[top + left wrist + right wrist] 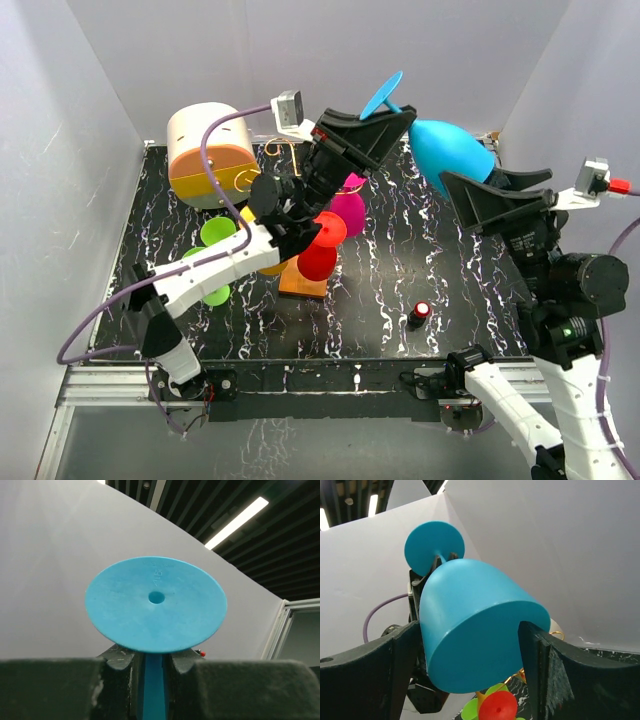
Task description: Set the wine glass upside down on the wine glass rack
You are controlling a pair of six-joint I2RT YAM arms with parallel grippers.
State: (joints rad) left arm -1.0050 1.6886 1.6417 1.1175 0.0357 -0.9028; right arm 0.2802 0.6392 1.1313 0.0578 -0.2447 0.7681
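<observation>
The blue wine glass [452,148] hangs tilted in the air over the back right of the table. My left gripper [398,118] is shut on its stem just under the round foot [125,610], as the left wrist view shows [152,664]. My right gripper [470,180] is open, with a finger on each side of the bowl [475,625]; I cannot tell whether they touch it. In the right wrist view, the right gripper [465,655] frames the bowl. The wine glass rack [303,282], gold wire on an orange base, stands mid-table below the left arm.
Red [318,262], magenta [350,212] and green [217,232] glasses hang on or around the rack. A cream-and-orange drum box [208,155] stands at the back left. A small black and red object [420,313] sits near the front right. White walls close in three sides.
</observation>
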